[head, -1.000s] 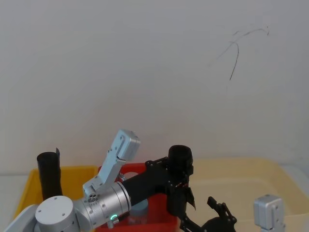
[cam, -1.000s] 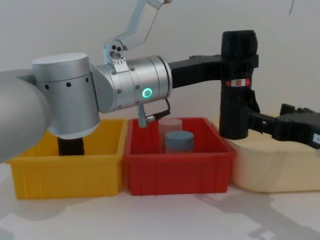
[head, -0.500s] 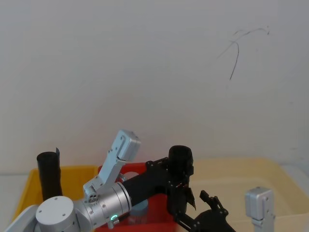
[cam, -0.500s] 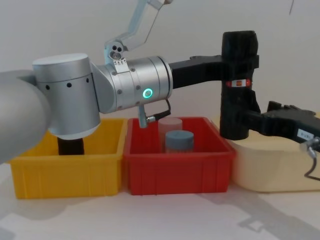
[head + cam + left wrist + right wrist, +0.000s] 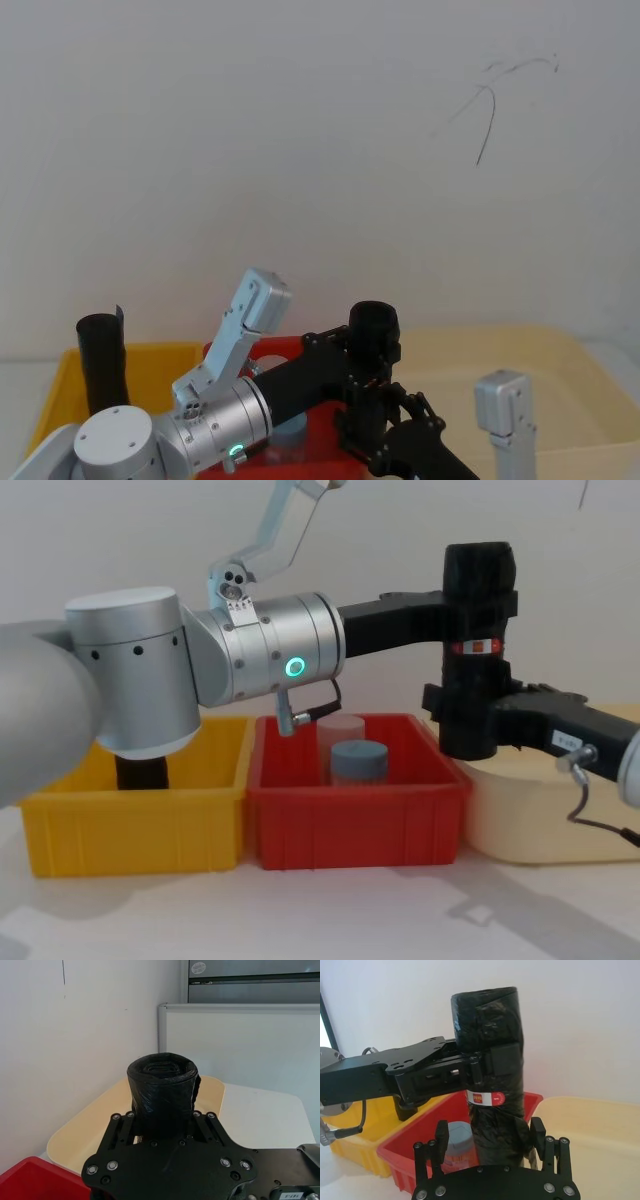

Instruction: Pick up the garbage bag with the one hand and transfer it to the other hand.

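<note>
Pinching the upper part of the garbage bag (image 5: 478,570) with the left gripper (image 5: 470,610), fingers pressed tight on both sides. Lower down, circling the bag's bottom half with the right gripper (image 5: 489,1132), fingers (image 5: 441,1135) spread wide, one on each side, a little gap at each. Standing straight up, long way top to bottom, red-and-white label (image 5: 478,647) facing front. Hanging in the air over the right edge of the red bin (image 5: 350,780), just beside the cream bin (image 5: 540,825).
</note>
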